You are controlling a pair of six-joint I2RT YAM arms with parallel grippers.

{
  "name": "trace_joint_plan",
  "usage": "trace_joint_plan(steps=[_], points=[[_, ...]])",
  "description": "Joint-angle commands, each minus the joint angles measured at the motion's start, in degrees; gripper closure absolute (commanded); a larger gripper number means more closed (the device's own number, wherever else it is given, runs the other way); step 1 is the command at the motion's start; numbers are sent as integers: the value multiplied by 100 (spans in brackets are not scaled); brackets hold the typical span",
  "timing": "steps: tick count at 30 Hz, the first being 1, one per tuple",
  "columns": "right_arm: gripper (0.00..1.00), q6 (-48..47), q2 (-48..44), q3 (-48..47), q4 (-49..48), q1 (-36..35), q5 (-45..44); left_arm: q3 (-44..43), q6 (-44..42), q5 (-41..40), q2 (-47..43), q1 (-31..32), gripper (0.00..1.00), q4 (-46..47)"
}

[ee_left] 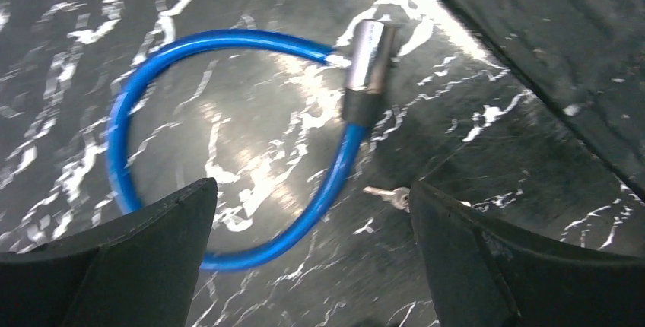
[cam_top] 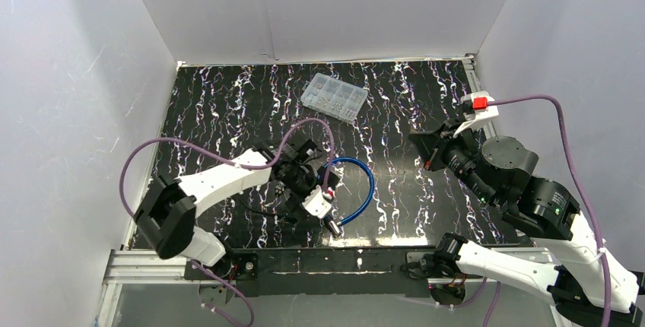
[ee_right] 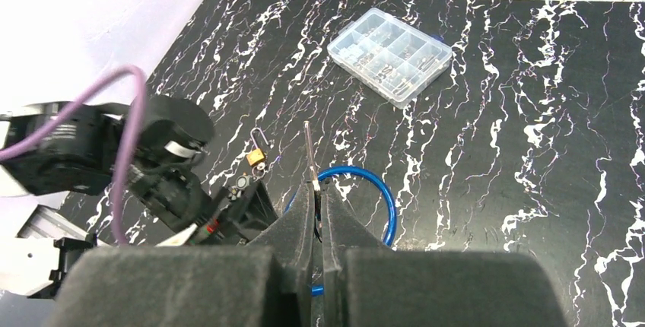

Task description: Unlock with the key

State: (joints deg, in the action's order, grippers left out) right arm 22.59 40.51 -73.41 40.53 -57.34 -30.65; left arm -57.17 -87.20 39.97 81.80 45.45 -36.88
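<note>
Lying beside blue cable lock [ee_left: 344, 148] — key [ee_left: 388, 195], parts box [cam_top: 334, 96] beyond

left gripper [ee_left: 312, 190]: spread wide, low | right gripper [ee_right: 319, 199]: pressed together, raised

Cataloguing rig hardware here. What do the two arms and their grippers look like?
The left arm and right arm have white shells over black cylindrical joints. A purple cable loops from each wrist; the right one meets a white mount with a red tab. Gripper fingers are matte black wedges.
</note>
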Motion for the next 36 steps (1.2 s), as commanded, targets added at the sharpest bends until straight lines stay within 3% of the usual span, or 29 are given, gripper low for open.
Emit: trace_joint_plan(steps=[1, 22, 29, 31, 36], points=[[99, 64, -2, -111, -277, 30, 26, -55, -711, 152, 448, 183, 5, -745], [99, 27, -60, -206, -86, 28, -125, -775, -677, -408, 2068, 458, 44, -881], [99, 32, -76, -206, -88, 26, -106, -379, -916, -760, 2185, 452, 75, -112], [99, 15, -72, -241, -72, 29, -120, -240, -1043, -789, 2155, 447, 100, 77], [99, -60, -16, -292, -59, 30, -137, 57, -958, -812, 1678, 440, 100, 855]])
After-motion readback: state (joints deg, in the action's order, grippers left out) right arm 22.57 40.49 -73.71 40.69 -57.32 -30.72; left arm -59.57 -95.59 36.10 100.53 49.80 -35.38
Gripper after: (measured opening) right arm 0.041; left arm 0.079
